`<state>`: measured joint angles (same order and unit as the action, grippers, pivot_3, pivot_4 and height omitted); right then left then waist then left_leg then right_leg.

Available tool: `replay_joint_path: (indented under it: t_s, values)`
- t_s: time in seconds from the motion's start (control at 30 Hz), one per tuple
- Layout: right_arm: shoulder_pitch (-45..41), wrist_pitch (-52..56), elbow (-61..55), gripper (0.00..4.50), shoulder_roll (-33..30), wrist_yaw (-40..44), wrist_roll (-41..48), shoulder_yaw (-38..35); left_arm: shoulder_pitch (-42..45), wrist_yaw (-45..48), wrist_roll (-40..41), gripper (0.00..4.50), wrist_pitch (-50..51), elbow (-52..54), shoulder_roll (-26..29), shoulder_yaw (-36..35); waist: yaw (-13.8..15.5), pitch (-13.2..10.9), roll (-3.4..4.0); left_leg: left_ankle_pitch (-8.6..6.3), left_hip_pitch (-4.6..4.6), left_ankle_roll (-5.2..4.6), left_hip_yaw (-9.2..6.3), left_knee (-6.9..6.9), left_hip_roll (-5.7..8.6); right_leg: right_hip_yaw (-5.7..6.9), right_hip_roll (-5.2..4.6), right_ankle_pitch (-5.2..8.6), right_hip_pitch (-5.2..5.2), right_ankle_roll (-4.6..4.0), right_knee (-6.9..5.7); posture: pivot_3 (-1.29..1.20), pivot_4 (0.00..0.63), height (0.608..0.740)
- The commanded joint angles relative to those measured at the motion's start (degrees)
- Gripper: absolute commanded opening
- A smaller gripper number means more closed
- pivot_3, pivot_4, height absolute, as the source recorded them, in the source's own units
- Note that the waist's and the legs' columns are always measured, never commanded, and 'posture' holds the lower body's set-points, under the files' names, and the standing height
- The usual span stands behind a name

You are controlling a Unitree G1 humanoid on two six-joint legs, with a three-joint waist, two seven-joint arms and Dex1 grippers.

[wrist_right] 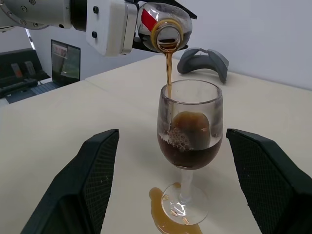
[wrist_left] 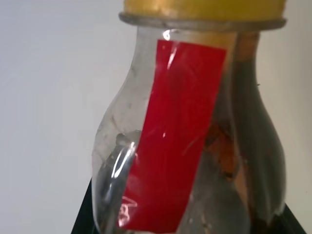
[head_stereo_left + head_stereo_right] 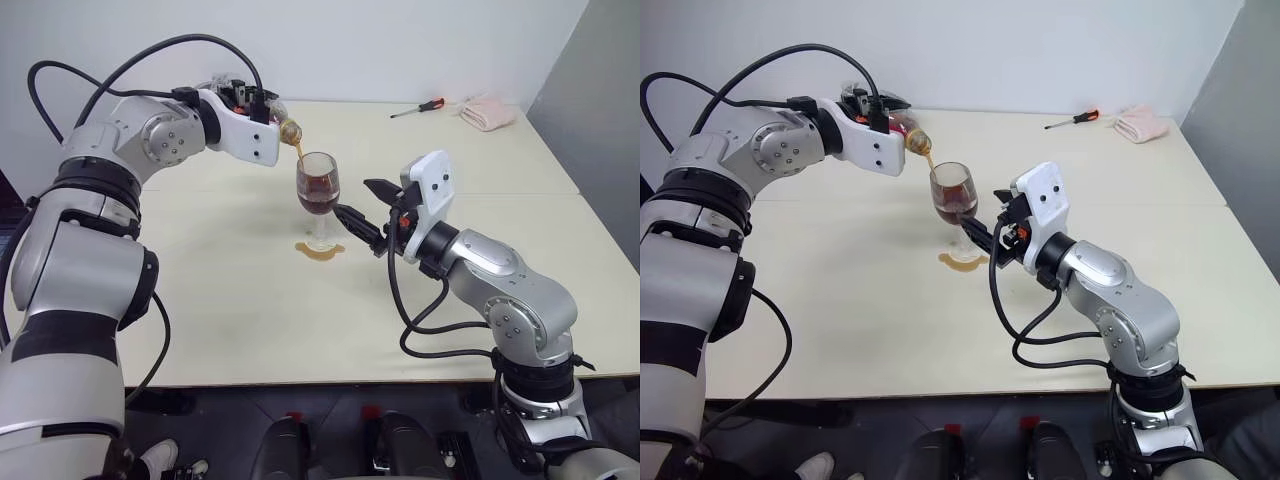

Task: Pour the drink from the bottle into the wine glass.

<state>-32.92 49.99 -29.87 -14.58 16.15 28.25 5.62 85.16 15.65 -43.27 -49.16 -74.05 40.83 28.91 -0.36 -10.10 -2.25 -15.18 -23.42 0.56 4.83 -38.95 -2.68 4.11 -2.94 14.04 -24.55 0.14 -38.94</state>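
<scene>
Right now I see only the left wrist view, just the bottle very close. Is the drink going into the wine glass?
Observer: Yes, a thin stream falls from the bottle into the wine glass.
Operator: Did any spill?
Observer: A brown puddle lies on the table around the glass foot.
Operator: Where is the right gripper?
Observer: The right gripper is open, its fingers short of the glass, not touching it.

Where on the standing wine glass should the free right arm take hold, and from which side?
Grip the wine glass at the thin stem below the bowl, coming level from the right gripper's side. Its open jaws already face the upright glass; the bowl is wide and part full, with a spill by the foot.
</scene>
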Motion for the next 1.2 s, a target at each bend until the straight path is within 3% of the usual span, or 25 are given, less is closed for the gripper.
replay_joint_path:
  t_s: [0.03, 0.6, 1.2]
  values:
    - [-0.47, -0.63, -2.06, 3.78, -0.08, 0.26, 0.27, -0.68, 2.68, -1.15, 0.21, 1.65, -0.07, 0.50, 1.14, -0.38, 0.00, 0.00, 0.00, 0.00, 0.00, 0.00, 0.00, 0.00, 0.00, 0.00, 0.00, 0.00, 0.00, 0.00, 0.00, 0.00, 0.150, 0.740]
    - [-0.37, -0.59, -2.19, 3.78, 0.03, 0.09, 0.30, -0.78, 2.28, 0.19, 1.58, 1.65, 0.40, 0.19, 0.76, -1.34, 0.00, 0.00, 0.00, 0.00, 0.00, 0.00, 0.00, 0.00, 0.00, 0.00, 0.00, 0.00, 0.00, 0.00, 0.00, 0.00, 0.150, 0.740]
    - [-0.13, -0.87, -2.03, 3.78, -0.27, 0.13, -0.02, -0.78, -6.33, 16.04, 15.91, 1.65, 1.96, 2.41, -2.38, -10.07, -0.06, 0.00, 0.00, 0.00, 0.00, 0.00, 0.01, -0.01, 0.00, 0.00, 0.00, -0.03, -0.01, -0.06, -0.01, 0.00, 0.150, 0.740]
